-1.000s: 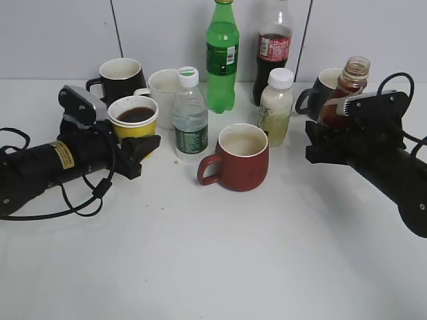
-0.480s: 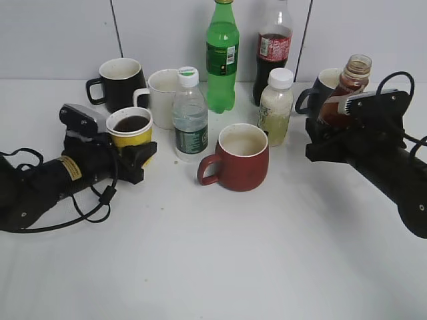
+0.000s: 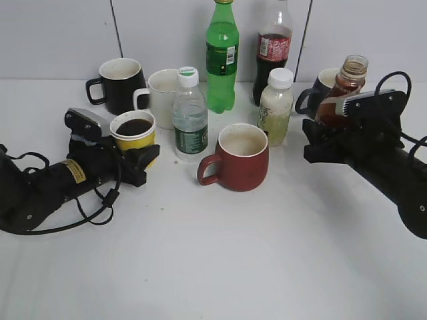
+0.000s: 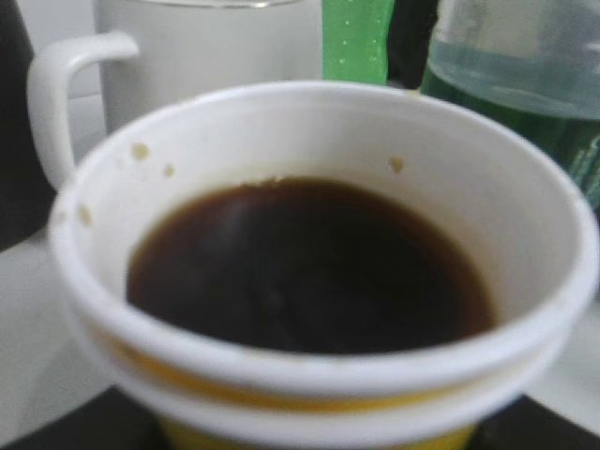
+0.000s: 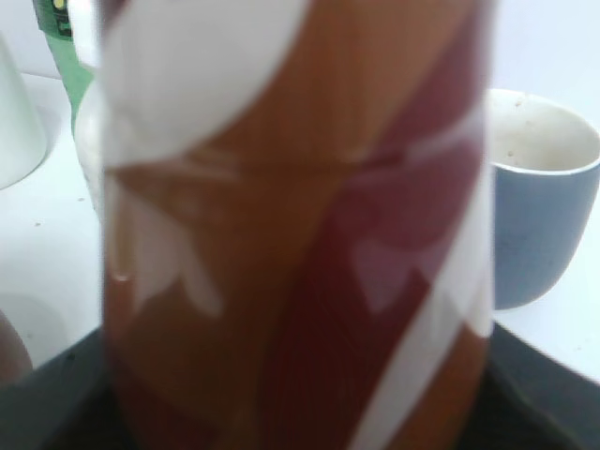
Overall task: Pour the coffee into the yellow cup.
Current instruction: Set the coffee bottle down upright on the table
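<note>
Pour apparently complete: my left claw (image 3: pixel 137 163) grips the yellow cup (image 3: pixel 134 133), dark coffee (image 4: pixel 309 267) inside, on the counter (image 3: pixel 220 267), while my right claw (image 3: pixel 327 143) clamps the upright coffee bottle (image 3: pixel 341 90); next, release both gently.

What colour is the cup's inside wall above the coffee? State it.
White, speckled with small brown splashes; the yellow cup shows it best in the left wrist view.

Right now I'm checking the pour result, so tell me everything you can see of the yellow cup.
The yellow cup is a small handleless paper-looking cup with a white rolled rim and white inside, flecked with a few brown drops. It stands upright at the table's left, holding dark brown liquid well below the rim. The left gripper sits around its lower body. A white mug stands just behind it.
</note>
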`<state>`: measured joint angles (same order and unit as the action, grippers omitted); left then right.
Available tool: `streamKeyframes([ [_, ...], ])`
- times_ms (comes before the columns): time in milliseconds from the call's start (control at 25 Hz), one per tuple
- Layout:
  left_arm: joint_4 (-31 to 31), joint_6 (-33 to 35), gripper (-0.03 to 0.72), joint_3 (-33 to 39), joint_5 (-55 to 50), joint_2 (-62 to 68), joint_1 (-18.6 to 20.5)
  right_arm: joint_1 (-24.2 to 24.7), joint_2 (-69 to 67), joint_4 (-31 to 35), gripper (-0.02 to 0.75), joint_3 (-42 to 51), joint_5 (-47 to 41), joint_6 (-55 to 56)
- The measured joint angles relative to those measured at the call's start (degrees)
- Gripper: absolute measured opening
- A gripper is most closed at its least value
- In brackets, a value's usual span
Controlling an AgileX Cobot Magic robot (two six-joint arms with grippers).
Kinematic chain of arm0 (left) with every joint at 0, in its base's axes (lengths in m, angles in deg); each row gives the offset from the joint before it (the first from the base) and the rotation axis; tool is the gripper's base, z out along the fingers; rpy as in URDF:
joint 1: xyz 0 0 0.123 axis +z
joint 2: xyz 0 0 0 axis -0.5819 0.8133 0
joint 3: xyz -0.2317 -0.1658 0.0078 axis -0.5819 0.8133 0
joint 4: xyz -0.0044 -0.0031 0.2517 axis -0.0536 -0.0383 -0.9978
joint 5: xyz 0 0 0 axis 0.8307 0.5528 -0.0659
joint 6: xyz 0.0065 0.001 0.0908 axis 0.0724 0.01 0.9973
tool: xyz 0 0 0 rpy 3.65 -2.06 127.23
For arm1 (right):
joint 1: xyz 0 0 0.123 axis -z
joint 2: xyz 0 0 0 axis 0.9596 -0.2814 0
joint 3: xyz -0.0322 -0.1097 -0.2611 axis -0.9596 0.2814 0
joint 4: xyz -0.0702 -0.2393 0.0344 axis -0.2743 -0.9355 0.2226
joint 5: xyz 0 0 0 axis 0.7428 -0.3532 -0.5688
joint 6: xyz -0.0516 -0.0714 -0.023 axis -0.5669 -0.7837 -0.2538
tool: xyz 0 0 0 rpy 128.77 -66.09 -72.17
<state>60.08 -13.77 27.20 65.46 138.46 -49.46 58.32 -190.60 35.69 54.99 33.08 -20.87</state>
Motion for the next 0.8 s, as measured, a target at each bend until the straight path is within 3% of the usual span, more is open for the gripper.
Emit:
streamKeyframes([
  [360,-1.1,2.2,0.416,-0.5,-0.9,0.0,0.0,0.0,0.0,0.0,0.506,0.0,0.9,0.0],
  [800,-1.4,2.2,0.52,-0.5,-2.3,0.0,0.0,0.0,0.0,0.0,0.505,0.0,1.0,0.0],
])
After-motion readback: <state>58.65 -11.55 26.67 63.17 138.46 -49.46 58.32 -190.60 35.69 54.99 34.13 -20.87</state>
